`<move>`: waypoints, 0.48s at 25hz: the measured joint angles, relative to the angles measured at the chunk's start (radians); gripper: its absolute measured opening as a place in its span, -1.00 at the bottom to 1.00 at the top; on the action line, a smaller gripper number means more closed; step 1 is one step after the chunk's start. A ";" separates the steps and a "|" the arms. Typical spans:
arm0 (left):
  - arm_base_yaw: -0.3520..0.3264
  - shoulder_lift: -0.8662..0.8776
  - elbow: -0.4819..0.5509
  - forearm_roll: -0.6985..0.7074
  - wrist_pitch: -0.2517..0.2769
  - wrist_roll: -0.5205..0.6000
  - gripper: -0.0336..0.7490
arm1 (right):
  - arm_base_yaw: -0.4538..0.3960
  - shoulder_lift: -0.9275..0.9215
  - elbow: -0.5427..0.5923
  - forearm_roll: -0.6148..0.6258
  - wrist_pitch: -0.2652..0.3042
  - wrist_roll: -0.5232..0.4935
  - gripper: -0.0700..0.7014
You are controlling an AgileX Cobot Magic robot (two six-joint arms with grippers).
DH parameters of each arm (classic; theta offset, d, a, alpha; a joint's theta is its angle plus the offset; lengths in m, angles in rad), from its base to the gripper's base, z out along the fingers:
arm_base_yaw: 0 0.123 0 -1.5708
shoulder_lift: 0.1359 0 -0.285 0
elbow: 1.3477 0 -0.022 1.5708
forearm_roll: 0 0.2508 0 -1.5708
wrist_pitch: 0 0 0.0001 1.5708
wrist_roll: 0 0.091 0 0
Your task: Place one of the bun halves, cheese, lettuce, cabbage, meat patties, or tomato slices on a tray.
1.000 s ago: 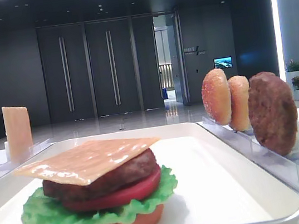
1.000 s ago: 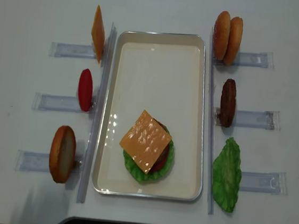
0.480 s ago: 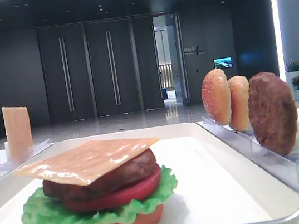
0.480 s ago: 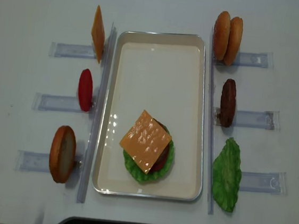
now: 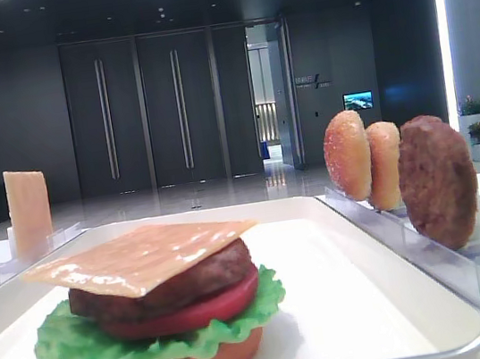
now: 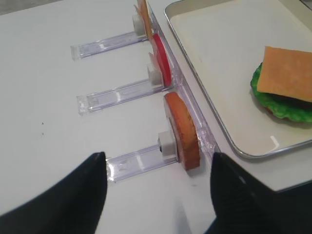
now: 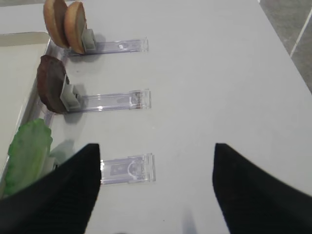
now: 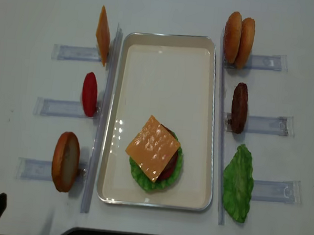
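Now the left pincer [image 6: 155, 195] has crept in at the worktop's near left corner, wide open and empty, hovering before the bun [image 6: 183, 131]. Overhead shows only its tip; the wrist view shows the aim. Beyond, the cheese-topped stack [image 8: 154, 150] sits on the tray [image 8: 168, 68].

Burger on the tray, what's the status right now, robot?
Both grippers open, empty: left gripper, right gripper. Stack on tray topped with cheese. Bun half in holder. Nothing in the way.
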 joint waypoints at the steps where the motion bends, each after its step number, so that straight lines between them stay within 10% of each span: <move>1: 0.000 0.000 0.000 -0.007 0.000 0.000 0.38 | 0.000 0.000 0.000 0.000 0.000 0.000 0.39; 12: 0.000 0.000 0.000 -0.071 -0.007 -0.001 0.38 | 0.000 0.000 0.000 0.000 0.000 0.000 0.39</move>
